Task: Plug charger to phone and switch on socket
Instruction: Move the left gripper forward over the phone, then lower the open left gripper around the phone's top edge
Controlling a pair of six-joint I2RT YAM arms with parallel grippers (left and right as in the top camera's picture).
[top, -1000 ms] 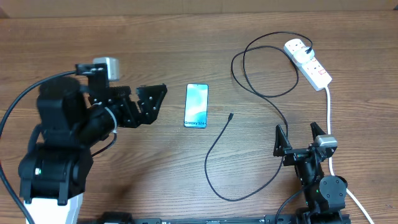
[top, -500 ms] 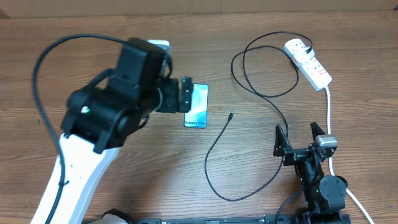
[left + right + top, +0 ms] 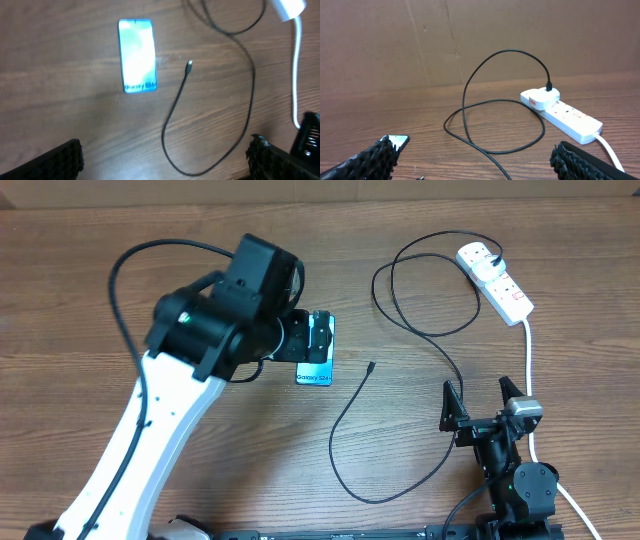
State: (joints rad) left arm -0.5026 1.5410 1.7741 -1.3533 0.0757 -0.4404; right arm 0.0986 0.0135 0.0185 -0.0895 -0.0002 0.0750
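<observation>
The phone [image 3: 314, 371] lies flat mid-table, its blue screen lit; my left gripper [image 3: 318, 332] hovers open above its far end and covers part of it. In the left wrist view the phone [image 3: 137, 55] lies well ahead of the open fingers [image 3: 162, 165]. The charger cable [image 3: 345, 440] loops across the table. Its small connector [image 3: 371, 366] lies free to the right of the phone, and its plug [image 3: 478, 255] sits in the white socket block [image 3: 505, 288]. My right gripper [image 3: 478, 405] rests open near the front edge, facing the socket [image 3: 567, 114].
The socket's thick white cord [image 3: 528, 360] runs down the right side past the right arm. A brown cardboard wall [image 3: 470, 40] stands behind the table. The charger's loops [image 3: 495, 125] lie to the left of the socket.
My left arm has swung from the left side of the table to the right and now reaches over the phone. The right arm, cable and phone have not moved.
</observation>
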